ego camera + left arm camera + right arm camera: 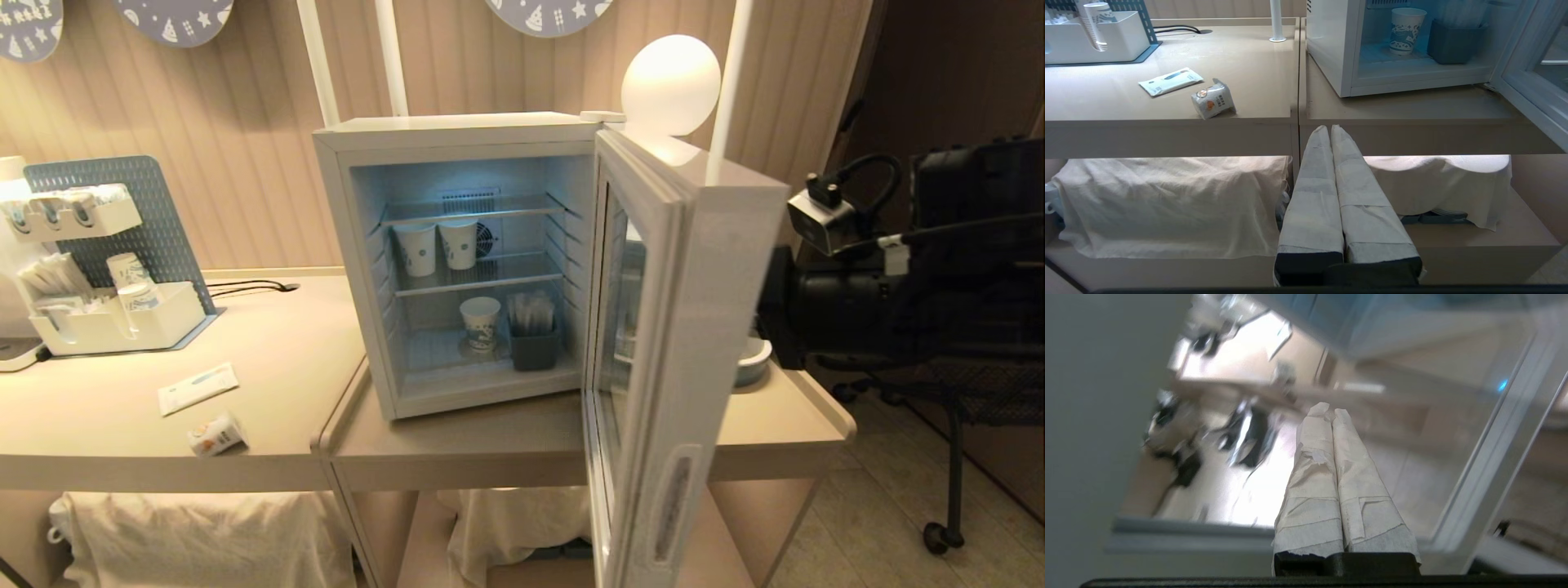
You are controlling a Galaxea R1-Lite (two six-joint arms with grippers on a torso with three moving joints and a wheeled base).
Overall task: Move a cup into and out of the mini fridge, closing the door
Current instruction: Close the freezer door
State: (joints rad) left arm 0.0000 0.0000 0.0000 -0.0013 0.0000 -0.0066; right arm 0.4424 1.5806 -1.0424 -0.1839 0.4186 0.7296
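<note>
Door open, cup already inside.
Your yogurt cup lies tipped on the tabletop; fridge door stands wide; both grippers' jaws pressed together, empty.

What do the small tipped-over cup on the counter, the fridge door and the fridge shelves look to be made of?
The cup: likely thin white plastic with a shiny foil-like lid, printed side.
The door: pale frame, probably plastic, around a glass pane you see through.
The shelves: flat clear panes, apparently glass or plastic, inside the mini fridge.
</note>
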